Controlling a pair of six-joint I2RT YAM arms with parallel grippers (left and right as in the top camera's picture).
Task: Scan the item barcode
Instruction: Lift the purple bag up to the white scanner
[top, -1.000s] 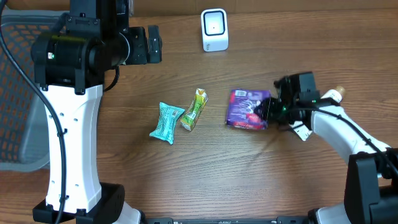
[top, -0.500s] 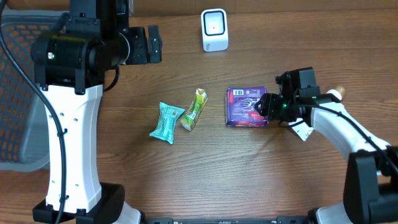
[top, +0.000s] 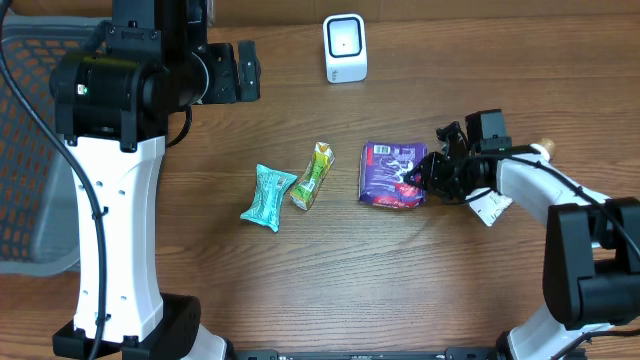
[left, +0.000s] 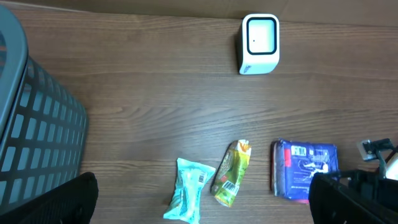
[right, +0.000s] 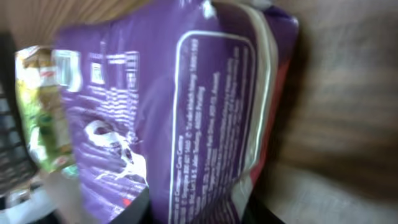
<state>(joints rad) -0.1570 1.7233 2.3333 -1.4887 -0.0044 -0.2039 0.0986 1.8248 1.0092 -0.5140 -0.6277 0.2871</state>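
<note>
A brown wooden counter (top: 350, 280) fills the scene. The purple packet (top: 390, 174) is held at a tilt, coming up off it, a little to the right of the middle. From above, you can see small white label patches on the top of the packet.

The right fingers (top: 430, 178) are right at the packet's right edge. The right wrist camera is so close that the purple wrapper with its white writing fills about half the view. These fingers are clamped on the packet.

Just to the left of the purple packet lies a green and yellow packet (top: 313, 176). It does not touch the purple one. Next to that, a bit further left, lies a teal packet (top: 268, 197). That makes 3 packets in a loose row.

The white scanner (top: 345, 47) stands at the far side of the counter, well apart from all 3 packets.

The left fingers (left: 62, 202) are spread wide apart and hold nothing. They hang high up over the far left part of the counter. A blue-grey basket (left: 31, 124) with slots in its wall shows at the left edge in the left wrist view.
</note>
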